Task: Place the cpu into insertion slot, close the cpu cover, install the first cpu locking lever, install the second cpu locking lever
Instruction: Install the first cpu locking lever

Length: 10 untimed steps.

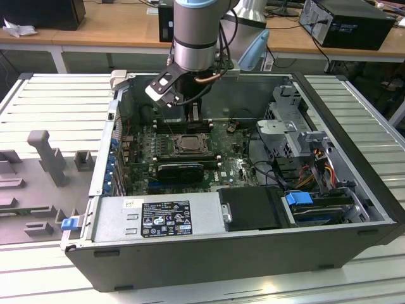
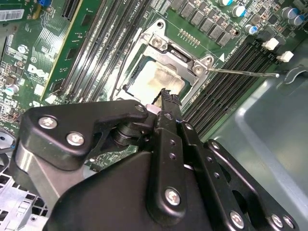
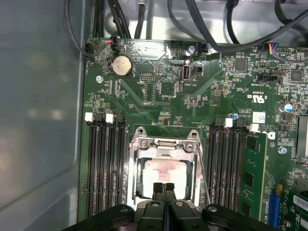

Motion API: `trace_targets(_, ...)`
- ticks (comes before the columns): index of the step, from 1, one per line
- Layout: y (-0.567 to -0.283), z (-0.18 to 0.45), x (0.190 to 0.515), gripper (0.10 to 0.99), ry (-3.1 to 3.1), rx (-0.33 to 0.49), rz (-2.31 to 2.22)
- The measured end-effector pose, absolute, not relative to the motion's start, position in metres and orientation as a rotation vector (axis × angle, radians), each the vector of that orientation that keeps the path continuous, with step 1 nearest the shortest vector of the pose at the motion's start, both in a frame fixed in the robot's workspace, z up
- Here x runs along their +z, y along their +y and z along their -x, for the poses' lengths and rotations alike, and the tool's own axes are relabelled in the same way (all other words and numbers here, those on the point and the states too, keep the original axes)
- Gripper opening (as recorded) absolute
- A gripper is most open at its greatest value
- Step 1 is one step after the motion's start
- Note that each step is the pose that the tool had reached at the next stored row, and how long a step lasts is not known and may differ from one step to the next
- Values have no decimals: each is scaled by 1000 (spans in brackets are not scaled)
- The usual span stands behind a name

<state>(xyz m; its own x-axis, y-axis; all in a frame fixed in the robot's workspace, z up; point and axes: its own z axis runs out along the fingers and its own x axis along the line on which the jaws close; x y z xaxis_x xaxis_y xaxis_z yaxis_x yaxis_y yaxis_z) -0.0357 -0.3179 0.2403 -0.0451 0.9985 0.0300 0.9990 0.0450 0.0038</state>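
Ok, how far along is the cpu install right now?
Done: the cpu sits in the insertion slot, and the cpu cover appears folded down over it. In hand: the gripper, shut, has its tips by the cover's edge. Left: a thin locking lever sticks out sideways in the second wrist view, seemingly unlatched; the other I cannot judge.

You see a pale ribbed surface (image 1: 57, 101). The open computer case (image 1: 209, 256) and some grey blocks (image 1: 45, 155) sit on it.
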Motion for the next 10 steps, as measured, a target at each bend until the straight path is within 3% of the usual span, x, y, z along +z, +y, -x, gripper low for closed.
trace_targets(10, -318, 36, 247, 106, -2257, -37, 2158)
